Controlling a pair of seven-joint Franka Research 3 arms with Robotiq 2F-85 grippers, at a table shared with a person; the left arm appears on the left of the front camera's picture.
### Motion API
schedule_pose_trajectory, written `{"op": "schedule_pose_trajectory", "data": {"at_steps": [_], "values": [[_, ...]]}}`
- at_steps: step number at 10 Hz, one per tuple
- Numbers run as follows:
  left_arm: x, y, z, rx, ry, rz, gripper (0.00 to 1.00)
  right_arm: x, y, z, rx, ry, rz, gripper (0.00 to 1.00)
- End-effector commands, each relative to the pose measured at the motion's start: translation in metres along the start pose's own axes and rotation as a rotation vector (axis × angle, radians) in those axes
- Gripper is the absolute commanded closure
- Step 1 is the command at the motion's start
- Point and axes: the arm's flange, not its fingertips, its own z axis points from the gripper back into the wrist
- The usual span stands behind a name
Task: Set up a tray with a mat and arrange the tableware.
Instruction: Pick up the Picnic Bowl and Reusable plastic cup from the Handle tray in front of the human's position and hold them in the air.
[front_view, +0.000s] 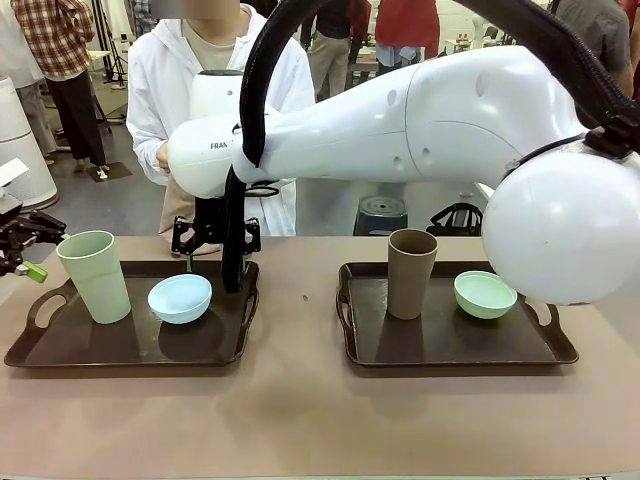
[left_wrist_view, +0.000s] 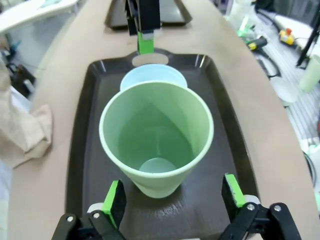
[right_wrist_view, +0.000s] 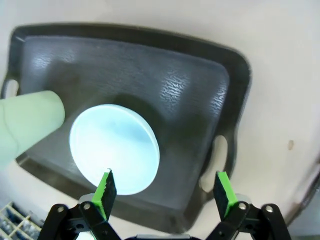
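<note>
On the left tray (front_view: 60, 352) a pale green cup (front_view: 95, 277) stands beside a light blue bowl (front_view: 180, 297). The right tray (front_view: 450, 350) holds a brown cup (front_view: 411, 272) and a mint green bowl (front_view: 485, 294). My right gripper (front_view: 216, 258) reaches across and hangs open over the left tray's far edge, looking down at the blue bowl (right_wrist_view: 115, 147) with nothing between its fingers (right_wrist_view: 162, 190). My left gripper (left_wrist_view: 172, 200) is open just short of the green cup (left_wrist_view: 156, 135). A crumpled beige cloth (left_wrist_view: 25, 135), maybe the mat, lies beside the tray.
A person in a white coat (front_view: 160, 90) stands at the far side behind the left tray. The right arm's thick white link (front_view: 420, 120) spans the table above both trays. Bare table runs along the near edge (front_view: 300, 420) and between the trays.
</note>
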Motion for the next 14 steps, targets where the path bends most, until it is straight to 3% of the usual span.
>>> {"op": "schedule_pose_trajectory", "data": {"at_steps": [1,8,14], "values": [[-0.005,0.002,-0.011,0.025,-0.016,0.029,0.0,-0.002,0.003,-0.006,0.034,-0.015,-0.032,0.0],[-0.027,0.017,-0.045,-0.004,-0.084,0.022,0.0,0.005,0.01,-0.045,0.01,0.027,-0.071,0.0],[-0.039,0.022,-0.079,-0.066,-0.075,0.056,0.0,0.008,0.017,-0.052,-0.001,0.029,-0.056,0.0]]}}
